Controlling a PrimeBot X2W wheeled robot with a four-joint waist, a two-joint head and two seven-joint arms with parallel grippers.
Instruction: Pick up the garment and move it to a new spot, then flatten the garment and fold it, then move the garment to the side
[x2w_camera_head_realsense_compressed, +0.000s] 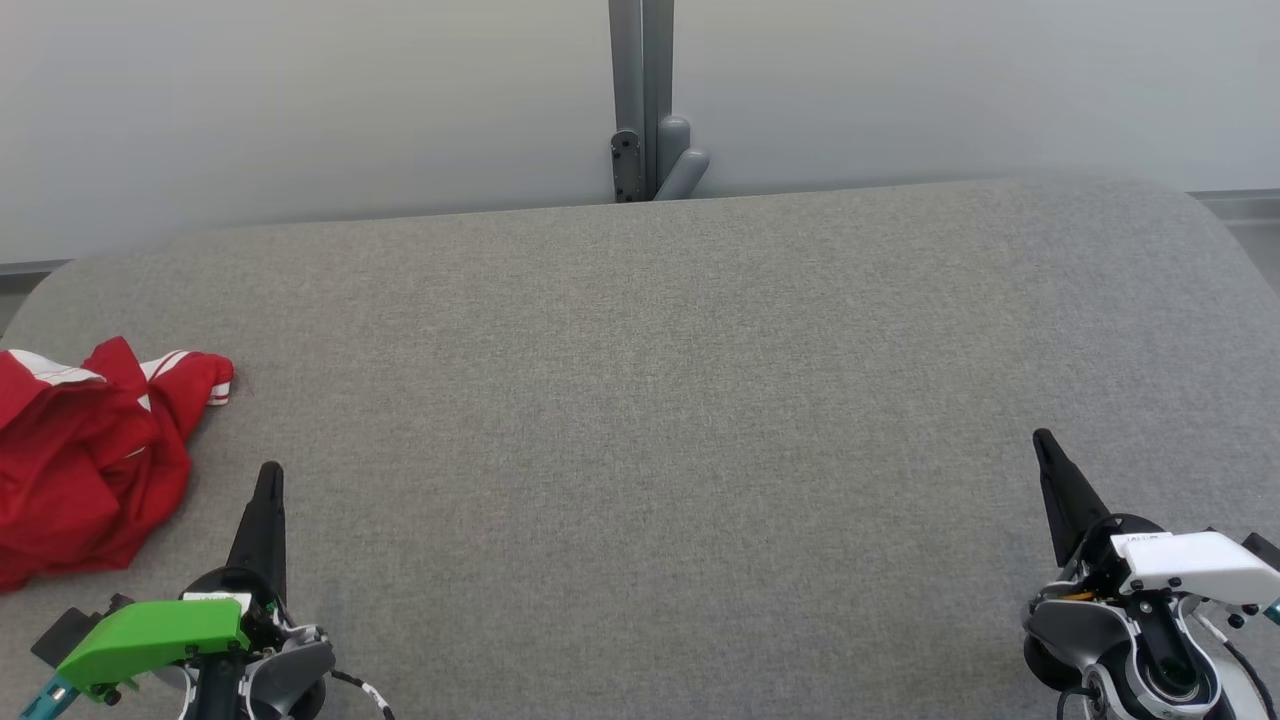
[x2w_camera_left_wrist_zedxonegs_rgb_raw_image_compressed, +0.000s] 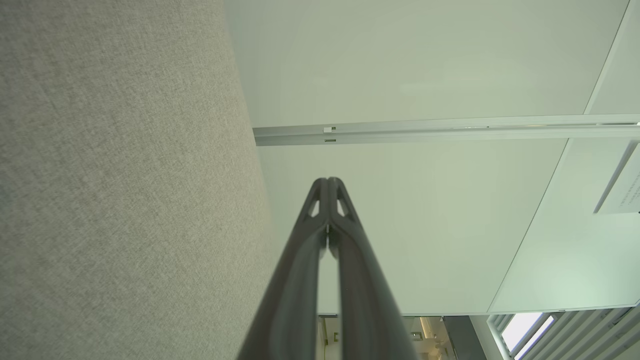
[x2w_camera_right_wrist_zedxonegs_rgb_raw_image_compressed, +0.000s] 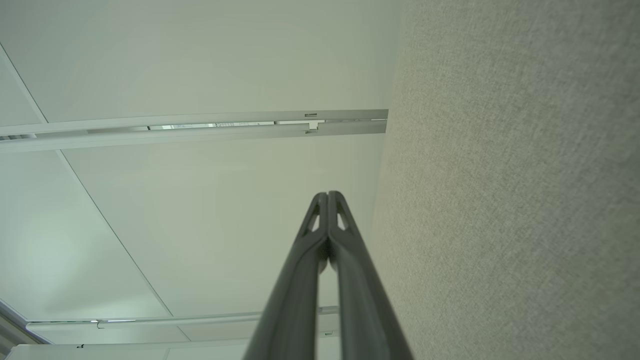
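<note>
The red garment (x2w_camera_head_realsense_compressed: 85, 455) lies crumpled at the grey surface (x2w_camera_head_realsense_compressed: 640, 420) edge (not yet picked up), so left pincer (x2w_camera_head_realsense_compressed: 270, 478) and right pincer (x2w_camera_head_realsense_compressed: 1045, 442) wait clenched, empty.

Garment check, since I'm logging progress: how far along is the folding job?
Done: nothing visibly; the red garment lies crumpled at the left edge of the grey surface. In hand: nothing; the left gripper and right gripper are both shut and empty, clear of the cloth. Left: pick it up, move it, flatten, fold, set aside.
</note>
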